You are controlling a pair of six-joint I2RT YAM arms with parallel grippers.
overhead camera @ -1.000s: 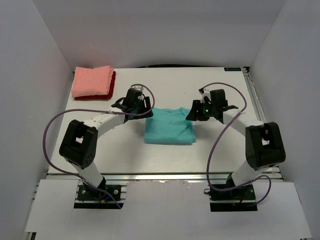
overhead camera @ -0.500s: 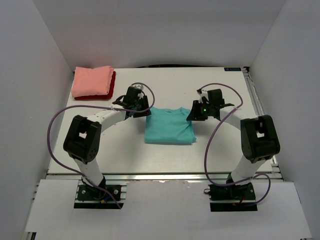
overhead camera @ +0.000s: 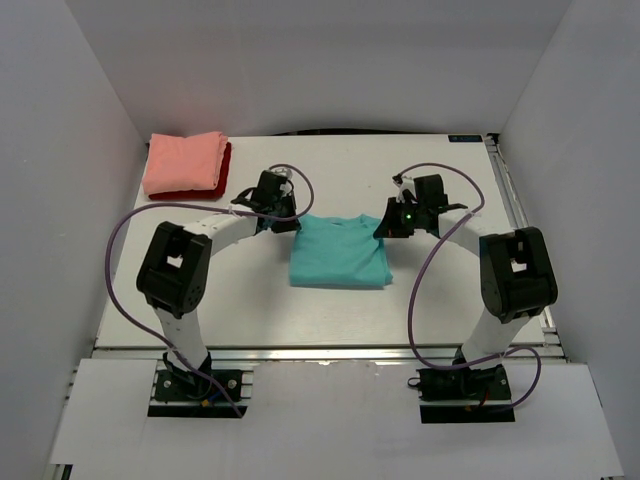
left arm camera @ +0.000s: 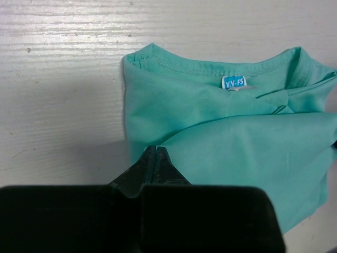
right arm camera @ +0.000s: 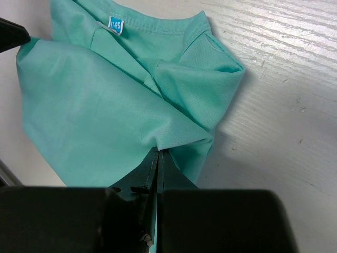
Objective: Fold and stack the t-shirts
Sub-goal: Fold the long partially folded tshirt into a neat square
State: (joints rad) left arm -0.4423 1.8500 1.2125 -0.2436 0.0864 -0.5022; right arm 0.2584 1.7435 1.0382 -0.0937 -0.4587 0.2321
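Note:
The teal t-shirt [overhead camera: 340,255] lies folded in the middle of the table, collar and label [left arm camera: 234,83] toward the far side. My left gripper [overhead camera: 290,222] is shut on the top layer of teal cloth at the shirt's far left corner [left arm camera: 156,148]. At the far right corner my right gripper [overhead camera: 386,228] is shut on a pinch of the same cloth [right arm camera: 158,151]. The salmon-pink t-shirt [overhead camera: 185,162] sits folded on the dark red t-shirt [overhead camera: 226,163] at the far left of the table.
White walls close in the table [overhead camera: 440,290] on the left, back and right. A metal rail [overhead camera: 505,185] runs along the table's right edge. Purple cables [overhead camera: 430,270] loop from both arms.
Both grippers have closed on the teal shirt's far corners, left and right. Both arms have shifted slightly toward the far side.

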